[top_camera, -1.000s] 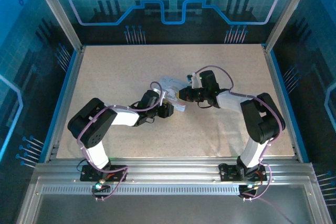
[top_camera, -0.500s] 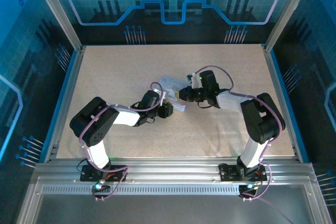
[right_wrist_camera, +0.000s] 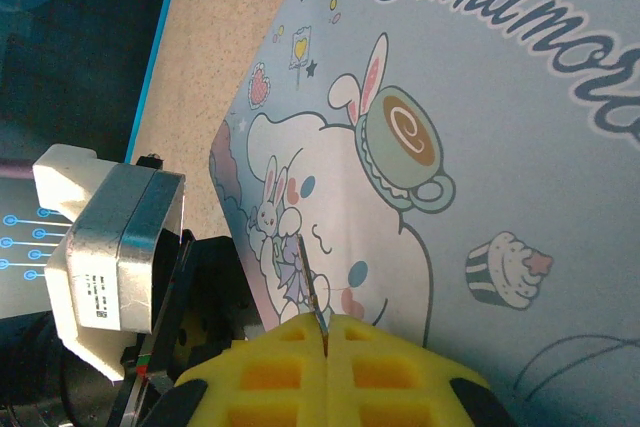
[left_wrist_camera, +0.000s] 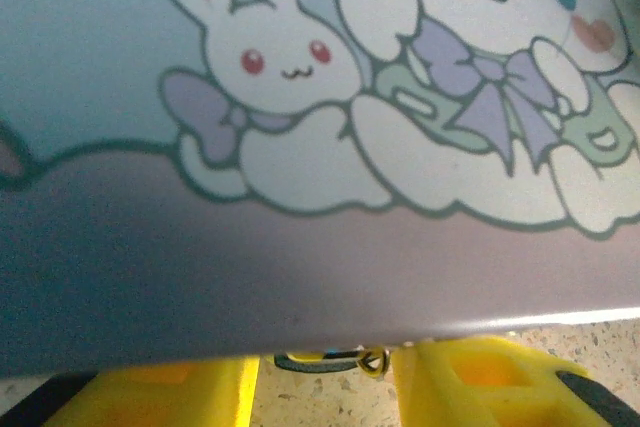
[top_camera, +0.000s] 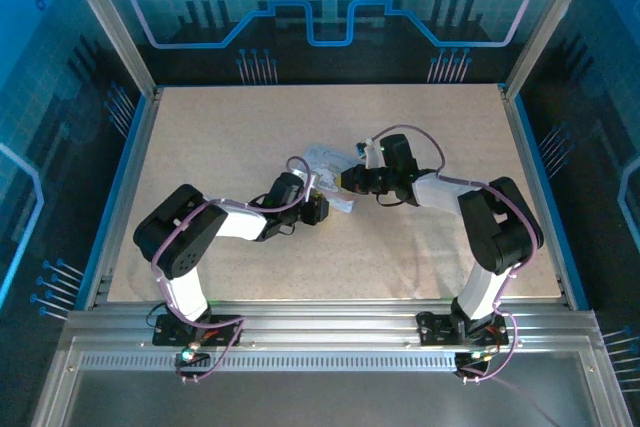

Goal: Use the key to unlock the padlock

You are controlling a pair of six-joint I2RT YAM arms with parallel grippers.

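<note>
In the left wrist view a small dark loop with a brass glint, the padlock (left_wrist_camera: 322,361), peeks out under the edge of the cartoon-printed tin (left_wrist_camera: 320,147). It lies between the yellow fingers (left_wrist_camera: 480,377) of my left gripper (left_wrist_camera: 322,389). The jaws stand apart around it, the right finger almost touching and the left one clear of it. My right gripper (right_wrist_camera: 326,325) is shut on the key (right_wrist_camera: 310,287), a thin metal sliver that sticks out over the tin's printed lid (right_wrist_camera: 480,147). From above, the left gripper (top_camera: 322,199) and right gripper (top_camera: 347,180) meet at the tin (top_camera: 325,158).
The tin lies mid-table on the speckled tabletop (top_camera: 250,127). The left arm's wrist camera block (right_wrist_camera: 110,247) sits close beside the tin's corner. Aluminium frame posts and blue walls ring the table.
The left gripper's jaws have narrowed around the padlock. Both arms have hardly shifted, and the right gripper keeps its hold on the key.
</note>
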